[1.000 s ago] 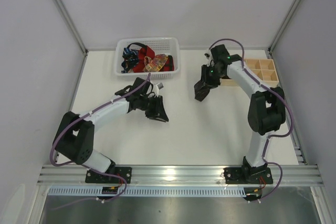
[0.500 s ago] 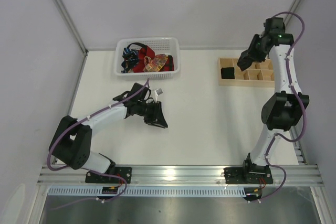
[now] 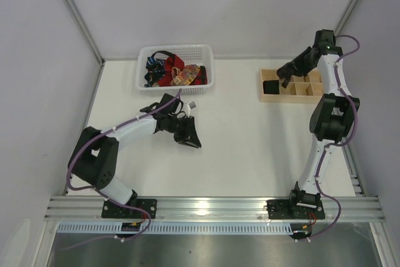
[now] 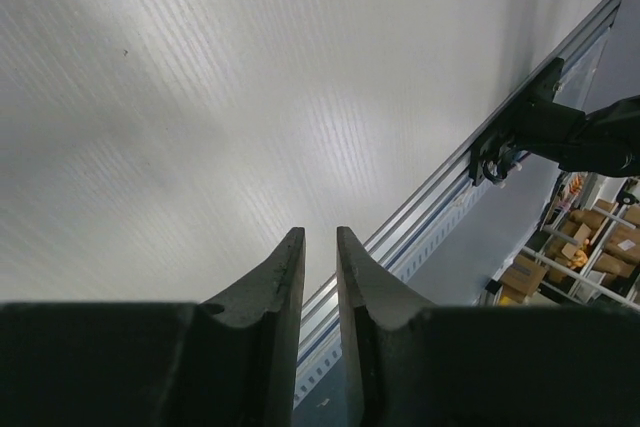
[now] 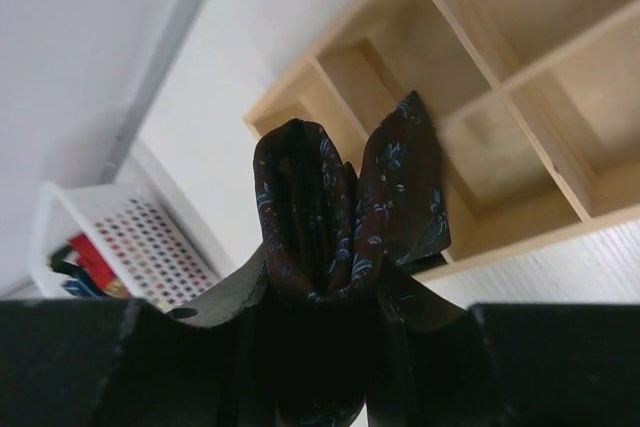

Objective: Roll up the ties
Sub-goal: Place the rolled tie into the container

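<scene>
The dark tie (image 5: 325,197), rolled and pinched in the right gripper (image 5: 320,282) above the wooden tray (image 5: 530,239), could have unrolled or snagged a divider if released too high, while the left gripper (image 4: 320,247), jaws narrowly parted and empty, hovered over the table (image 4: 200,97).

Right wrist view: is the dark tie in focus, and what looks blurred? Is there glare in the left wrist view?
Right wrist view: the dark tie is sharp enough to read its blue pattern; the wooden tray is slightly soft, the white basket blurred. Left wrist view: soft bright patches on the table; the left gripper is a dark silhouette.
</scene>
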